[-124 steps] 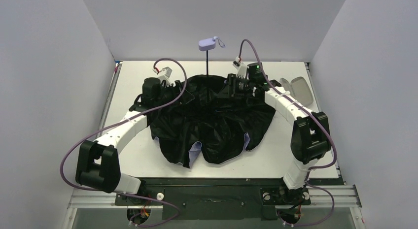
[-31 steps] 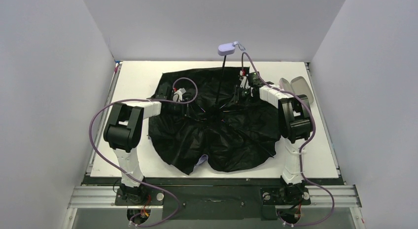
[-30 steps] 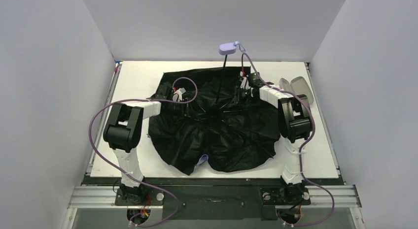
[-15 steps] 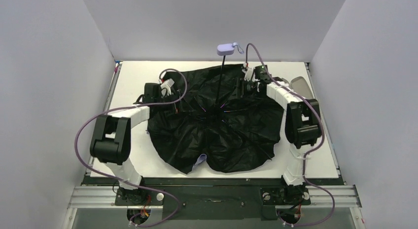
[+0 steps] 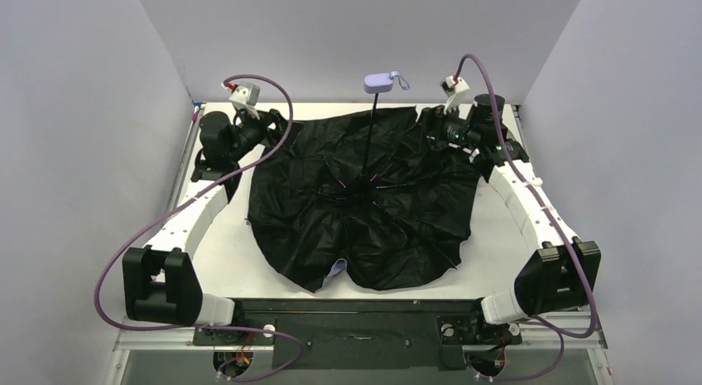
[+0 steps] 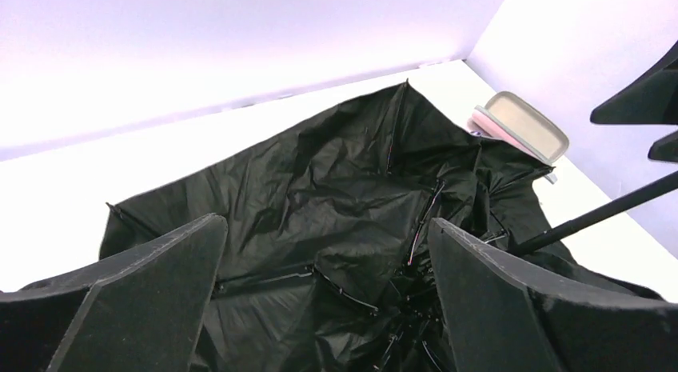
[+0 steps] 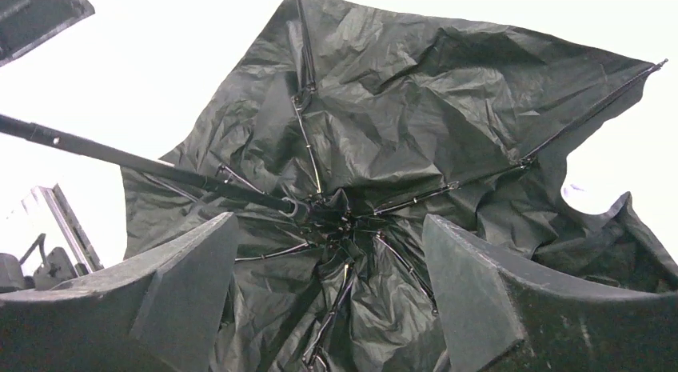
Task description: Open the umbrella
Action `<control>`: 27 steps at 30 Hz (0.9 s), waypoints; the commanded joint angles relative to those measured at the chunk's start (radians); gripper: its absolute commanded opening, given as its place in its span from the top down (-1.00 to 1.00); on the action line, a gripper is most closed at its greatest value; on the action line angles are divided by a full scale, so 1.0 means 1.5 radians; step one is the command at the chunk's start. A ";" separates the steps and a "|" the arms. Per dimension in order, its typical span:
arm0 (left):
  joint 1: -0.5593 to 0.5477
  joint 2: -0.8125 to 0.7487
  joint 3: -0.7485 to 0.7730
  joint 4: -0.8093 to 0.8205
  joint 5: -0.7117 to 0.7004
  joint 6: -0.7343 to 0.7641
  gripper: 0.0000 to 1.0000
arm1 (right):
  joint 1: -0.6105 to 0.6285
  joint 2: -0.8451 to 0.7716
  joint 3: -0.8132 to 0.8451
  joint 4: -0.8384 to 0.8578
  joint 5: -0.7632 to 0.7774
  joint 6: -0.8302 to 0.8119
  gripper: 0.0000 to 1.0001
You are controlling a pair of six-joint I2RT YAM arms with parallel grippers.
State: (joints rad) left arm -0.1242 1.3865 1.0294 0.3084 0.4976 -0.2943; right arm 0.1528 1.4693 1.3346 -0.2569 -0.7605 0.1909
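2 pincers held apart over an opened umbrella on the white worktop.
The canopy lies spread with its black underside up; the shaft rises from the hub to the lavender handle. Left pincer and right pincer both gape wide, grasping nothing, at the canopy's far corners. A pale hinged case sits by the right edge.

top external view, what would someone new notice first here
The umbrella dominates: it lies upside down mid-table, black underside and ribs spread wide, with the thin shaft rising to a small lavender handle. The left gripper and right gripper hang open at the canopy's far corners, holding nothing. In the left wrist view a pale oval case sits open beside the canopy's edge.
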 commanded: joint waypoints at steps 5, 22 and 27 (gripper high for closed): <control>-0.151 -0.054 -0.131 0.157 -0.046 0.208 -0.94 | 0.030 -0.069 -0.073 0.090 0.034 -0.060 -0.63; -0.352 0.169 -0.183 0.441 -0.136 0.229 -0.32 | -0.033 -0.038 -0.009 -0.069 -0.041 -0.111 -0.63; -0.363 0.202 -0.151 0.446 -0.172 0.225 -0.08 | -0.049 -0.032 -0.007 -0.084 -0.061 -0.108 -0.64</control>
State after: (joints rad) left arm -0.6559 1.6718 0.7296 0.8661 0.3058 0.0544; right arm 0.0971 1.4055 1.2793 -0.3820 -0.8017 0.0444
